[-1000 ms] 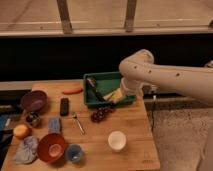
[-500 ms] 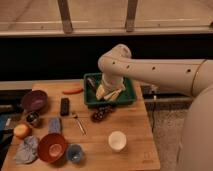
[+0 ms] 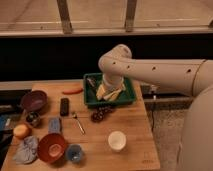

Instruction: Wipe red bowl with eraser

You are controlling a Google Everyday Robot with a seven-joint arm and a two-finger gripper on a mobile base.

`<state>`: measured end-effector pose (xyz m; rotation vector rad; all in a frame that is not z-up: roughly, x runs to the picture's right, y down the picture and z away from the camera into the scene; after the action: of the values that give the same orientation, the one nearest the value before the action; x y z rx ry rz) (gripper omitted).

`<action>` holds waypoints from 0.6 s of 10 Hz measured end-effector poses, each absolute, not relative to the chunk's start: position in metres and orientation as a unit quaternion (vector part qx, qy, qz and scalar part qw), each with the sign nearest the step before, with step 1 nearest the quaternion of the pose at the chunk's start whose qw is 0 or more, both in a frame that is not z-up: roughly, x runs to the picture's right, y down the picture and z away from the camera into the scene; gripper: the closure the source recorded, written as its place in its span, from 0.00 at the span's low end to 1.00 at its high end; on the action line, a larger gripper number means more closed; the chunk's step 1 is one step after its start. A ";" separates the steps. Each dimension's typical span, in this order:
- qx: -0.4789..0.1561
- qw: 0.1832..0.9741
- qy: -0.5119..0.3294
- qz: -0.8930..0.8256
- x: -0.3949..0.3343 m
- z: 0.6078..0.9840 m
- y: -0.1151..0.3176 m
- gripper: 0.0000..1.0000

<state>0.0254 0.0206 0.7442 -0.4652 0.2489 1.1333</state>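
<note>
Compared with a second ago, the white arm has swung leftward so that its bend stands over the green plastic tray (image 3: 125, 102); over the last half second it has hardly shifted. From my console I see the gripper (image 3: 111, 91) hanging down inside that tray among pale yellow items, and I cannot tell whether it is open or closed, or whether it holds anything. The small black rectangular eraser (image 3: 64, 106) lies flat on the wooden table (image 3: 137, 150), left of the gripper and a little nearer the camera, just outside the tray's left wall, with nothing touching it. The round orange-red bowl (image 3: 52, 147) sits upright well apart from the gripper, down and to its left near the table's front edge. Just right of that bowl is a small blue cup (image 3: 75, 153). A white cup (image 3: 116, 140) stands almost straight in front of the gripper, nearer the camera. Far to the gripper's left is a dark purple bowl (image 3: 34, 100). An orange carrot-shaped piece (image 3: 72, 90) lies just beside the tray's left wall. A light blue sponge (image 3: 54, 125) rests between the eraser and the orange-red bowl.
</note>
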 end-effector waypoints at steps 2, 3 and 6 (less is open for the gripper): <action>-0.220 0.826 0.108 0.507 0.005 0.747 0.014 0.20; -0.222 0.838 0.101 0.489 -0.018 0.751 0.008 0.20; -0.228 0.863 0.081 0.443 -0.084 0.760 -0.003 0.20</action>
<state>-0.0845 -0.0031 0.7601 -0.4771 0.1706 0.9294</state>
